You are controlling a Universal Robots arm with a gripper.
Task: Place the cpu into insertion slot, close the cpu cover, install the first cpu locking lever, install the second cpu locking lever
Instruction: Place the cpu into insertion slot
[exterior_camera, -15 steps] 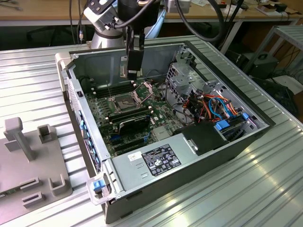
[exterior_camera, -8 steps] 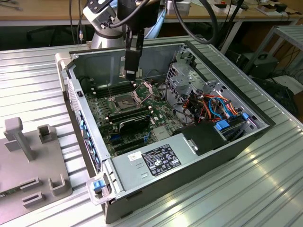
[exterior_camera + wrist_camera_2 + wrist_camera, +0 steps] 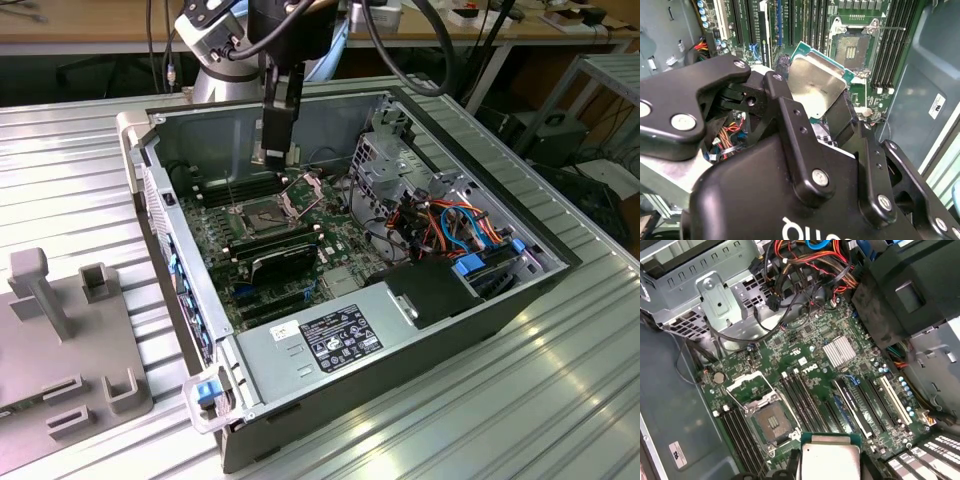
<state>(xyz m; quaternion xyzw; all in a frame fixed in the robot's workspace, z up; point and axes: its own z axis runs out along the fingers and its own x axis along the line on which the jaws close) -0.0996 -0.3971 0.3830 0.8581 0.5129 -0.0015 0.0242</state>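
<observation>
- the cpu (image 3: 817,85): smooth, dull silver-tan metal top (faint sheen)
- the cpu cover (image 3: 762,400), beside the insertion slot (image 3: 772,422): bright silvery metal
- circuit board (image 3: 815,337) around that slot: matt green

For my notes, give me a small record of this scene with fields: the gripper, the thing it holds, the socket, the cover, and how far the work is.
gripper: black gripper, shut on the cpu
cpu: flat square chip with silver-tan metal top, held above the green circuit board, not yet seated
insertion slot: square dark socket with silvery rim, empty
cpu cover: silvery metal frame plate, swung open beside the insertion slot
progress: cpu grasped and lifted, not yet seated
</observation>
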